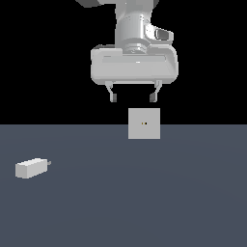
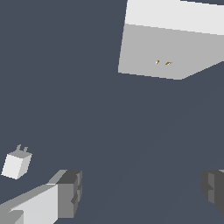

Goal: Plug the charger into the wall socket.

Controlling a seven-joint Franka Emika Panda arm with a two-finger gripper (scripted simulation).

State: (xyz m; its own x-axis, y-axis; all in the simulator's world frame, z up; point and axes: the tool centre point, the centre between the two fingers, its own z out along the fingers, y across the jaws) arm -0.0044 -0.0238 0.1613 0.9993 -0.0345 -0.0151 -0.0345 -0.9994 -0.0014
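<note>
Right now my pincer (image 1: 133, 98) hangs wide and empty above the wall socket (image 1: 144, 123), well apart from the charger (image 1: 30, 168) lying on the surface (image 1: 144, 202), so a skewed grasp could misalign its prongs.

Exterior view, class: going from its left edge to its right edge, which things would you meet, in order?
The charger lying on the floor, then the wall socket standing upright. The open gripper hangs above the socket and overlaps it sideways, so it is left out of the order.
</note>
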